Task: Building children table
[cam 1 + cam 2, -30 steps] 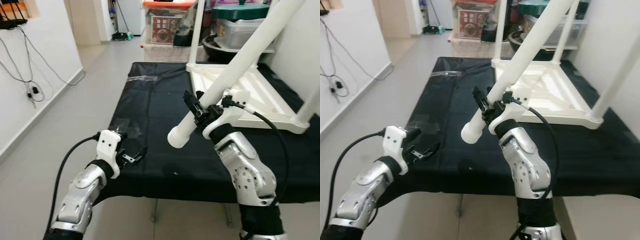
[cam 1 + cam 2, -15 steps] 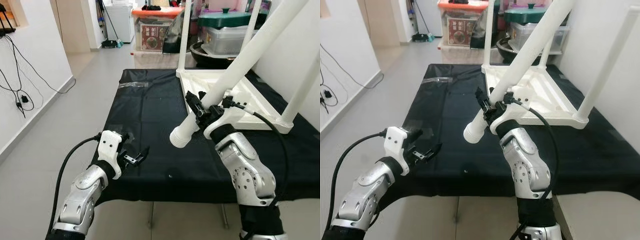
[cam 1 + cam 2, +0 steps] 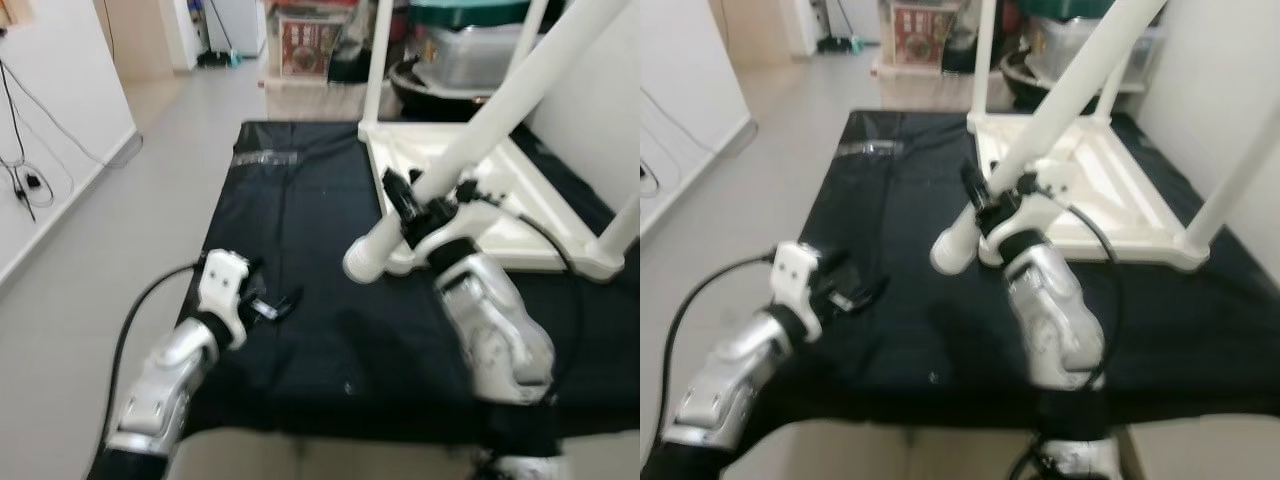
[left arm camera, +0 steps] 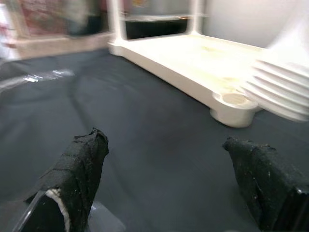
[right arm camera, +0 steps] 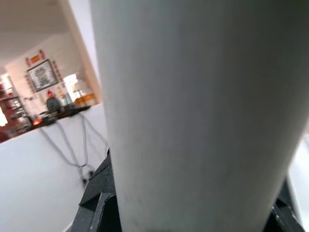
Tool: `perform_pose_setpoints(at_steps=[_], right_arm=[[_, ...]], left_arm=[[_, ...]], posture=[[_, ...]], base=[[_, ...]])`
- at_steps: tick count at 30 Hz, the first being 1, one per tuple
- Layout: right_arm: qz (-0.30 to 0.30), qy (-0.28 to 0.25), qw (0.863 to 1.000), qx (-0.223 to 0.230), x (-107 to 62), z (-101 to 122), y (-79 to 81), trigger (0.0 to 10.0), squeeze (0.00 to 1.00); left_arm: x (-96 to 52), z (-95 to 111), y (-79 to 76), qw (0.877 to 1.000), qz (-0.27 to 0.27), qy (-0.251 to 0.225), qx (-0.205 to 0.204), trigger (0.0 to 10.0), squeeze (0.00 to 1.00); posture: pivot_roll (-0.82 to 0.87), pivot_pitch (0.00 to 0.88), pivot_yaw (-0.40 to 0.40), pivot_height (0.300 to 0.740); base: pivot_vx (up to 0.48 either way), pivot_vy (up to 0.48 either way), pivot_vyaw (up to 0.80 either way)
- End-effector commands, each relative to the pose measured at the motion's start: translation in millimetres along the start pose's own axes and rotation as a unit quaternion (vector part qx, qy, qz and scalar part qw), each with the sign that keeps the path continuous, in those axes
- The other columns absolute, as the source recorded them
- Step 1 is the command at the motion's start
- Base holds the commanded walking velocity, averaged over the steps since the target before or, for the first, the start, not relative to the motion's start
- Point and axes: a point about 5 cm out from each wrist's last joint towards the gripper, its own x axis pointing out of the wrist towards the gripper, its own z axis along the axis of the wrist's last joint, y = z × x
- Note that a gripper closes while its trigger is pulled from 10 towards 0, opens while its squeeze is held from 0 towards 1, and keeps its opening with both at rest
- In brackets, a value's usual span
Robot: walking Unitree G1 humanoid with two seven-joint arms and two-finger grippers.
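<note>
The right hand (image 3: 408,205), clamped on a loose white leg (image 3: 480,120), should tip its lower end toward the empty corner socket (image 4: 235,99) of the upturned tabletop (image 3: 470,190) at two o'clock on the bench (image 3: 300,240), while the left hand (image 3: 272,306) waits wide open.

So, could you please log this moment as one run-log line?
right gripper: shut on white table leg | left gripper: open, above black cloth | tabletop: upside down

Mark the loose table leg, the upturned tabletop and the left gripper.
loose table leg (image 3: 500,108), left eye view, mid shaft above the right gripper.
upturned tabletop (image 3: 520,215), left eye view, bare underside panel.
left gripper (image 4: 174,188), left wrist view, midway between fingertips.
</note>
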Motion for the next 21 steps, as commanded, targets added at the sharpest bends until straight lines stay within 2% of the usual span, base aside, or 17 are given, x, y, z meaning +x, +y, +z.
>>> perform_pose_setpoints(at_steps=[1,12,21], right_arm=[[-0.015,-0.011,1.000,-0.005,-2.4,4.2,-6.3,0.0,0.00],[-0.013,-0.012,1.000,-0.012,-2.9,3.8,-6.6,0.0,0.00],[-0.009,-0.010,1.000,-0.026,-1.0,3.7,-8.1,0.0,0.00]], left_arm=[[1.2,-1.0,-4.8,1.000,-0.013,0.002,-0.002,10.0,0.00],[3.0,-1.8,-8.9,1.000,-0.020,0.001,-0.003,10.0,0.00],[-0.4,-3.0,-3.5,1.000,-0.001,-0.001,0.008,10.0,0.00]], posture=[[0.12,0.000,-0.048,0.740],[0.11,0.000,-0.047,0.740],[0.12,0.000,-0.053,0.740]], base=[[0.266,0.000,0.00],[0.253,0.000,0.00],[0.000,0.000,0.00]])
